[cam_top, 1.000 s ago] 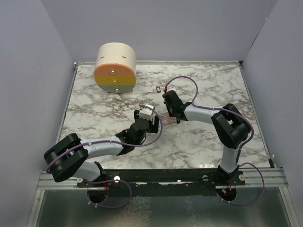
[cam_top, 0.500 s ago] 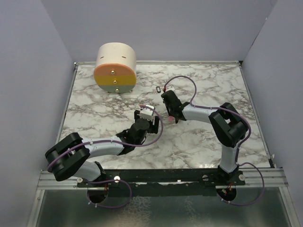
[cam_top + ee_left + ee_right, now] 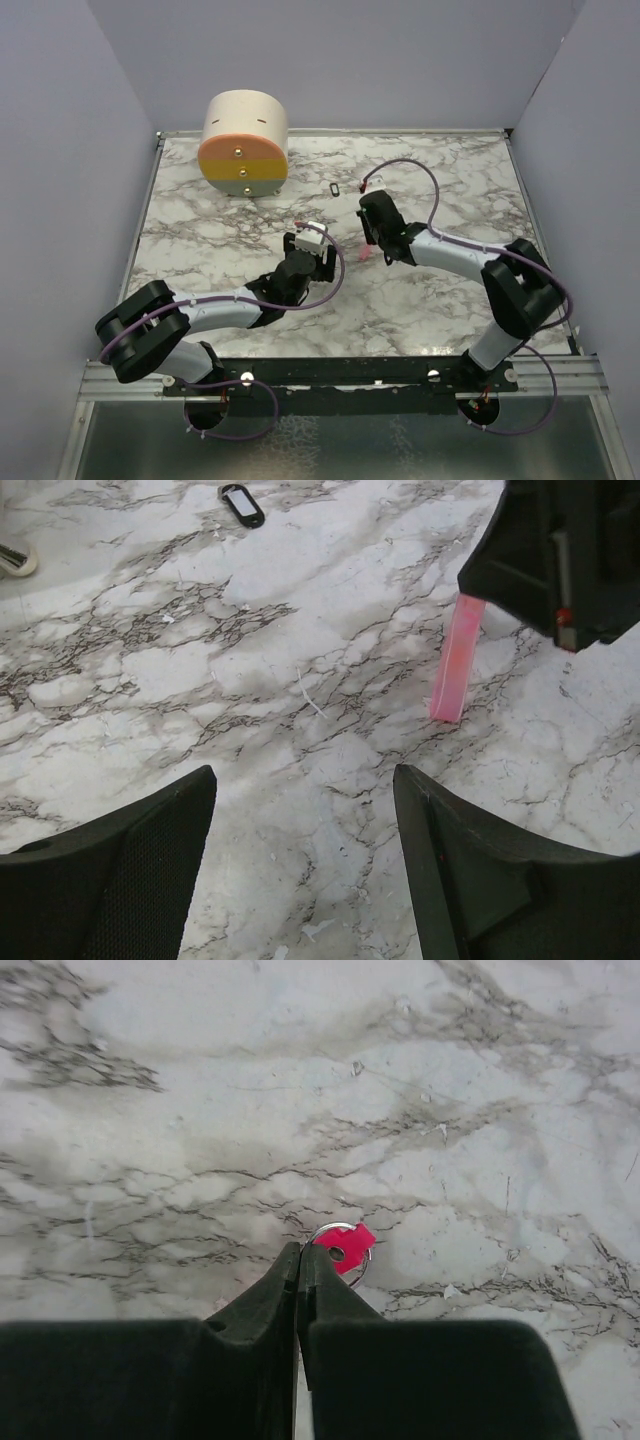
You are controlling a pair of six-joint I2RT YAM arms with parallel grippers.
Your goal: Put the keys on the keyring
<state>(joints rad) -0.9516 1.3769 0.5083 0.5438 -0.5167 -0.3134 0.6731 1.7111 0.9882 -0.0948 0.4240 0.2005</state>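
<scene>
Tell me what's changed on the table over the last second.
The right tool shifted toward the robot's right, its elbow swinging outward, and its jaws closed on the pink key. The left tool stayed open and in place. The keyring lies where it was, farther back on the marble, apart from both tools.

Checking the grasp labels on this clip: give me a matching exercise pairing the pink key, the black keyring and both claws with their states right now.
Things:
1. pink key
2. keyring
3. left claw
4. right claw

States:
A. open, holding nothing
B. lying loose on the table
C. shut on the pink key
D. gripped at its top end, hanging down

Pairs: 1-D, 2-B, 3-A, 4-C
</scene>
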